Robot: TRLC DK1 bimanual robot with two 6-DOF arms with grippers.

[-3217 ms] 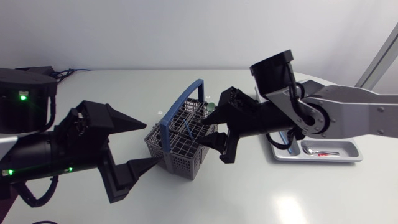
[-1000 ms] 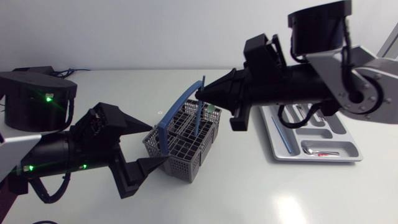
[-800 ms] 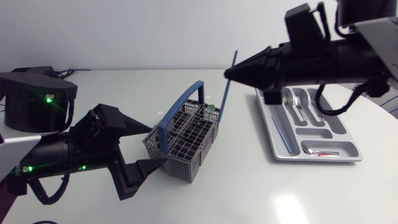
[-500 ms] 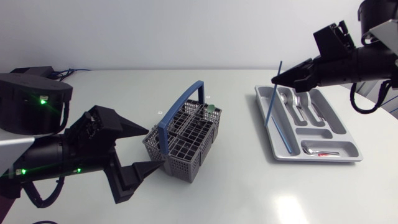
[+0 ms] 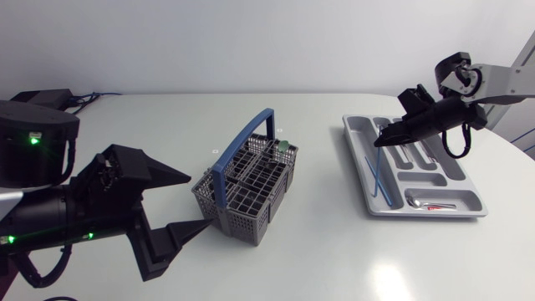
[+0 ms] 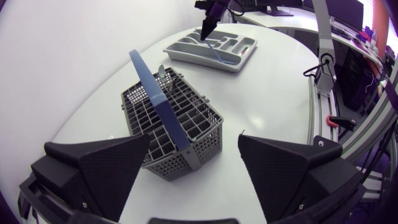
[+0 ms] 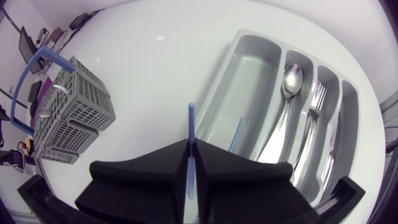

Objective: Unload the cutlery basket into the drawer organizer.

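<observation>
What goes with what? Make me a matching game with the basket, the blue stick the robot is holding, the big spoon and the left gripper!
Things:
1. cutlery basket
2. blue stick
3. spoon
4. left gripper

Where or how:
A. lying in a compartment of the drawer organizer
B. open, fingers wide apart, next to the basket
C. pinched in the right gripper
D. standing on the table, blue handle up

Pairs: 1-D, 2-C, 3-A, 4-B

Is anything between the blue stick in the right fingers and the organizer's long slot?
Nothing visible. The right gripper holds the blue stick over the organizer; its long slot already contains another blue stick, with bare floor beside it.
</observation>
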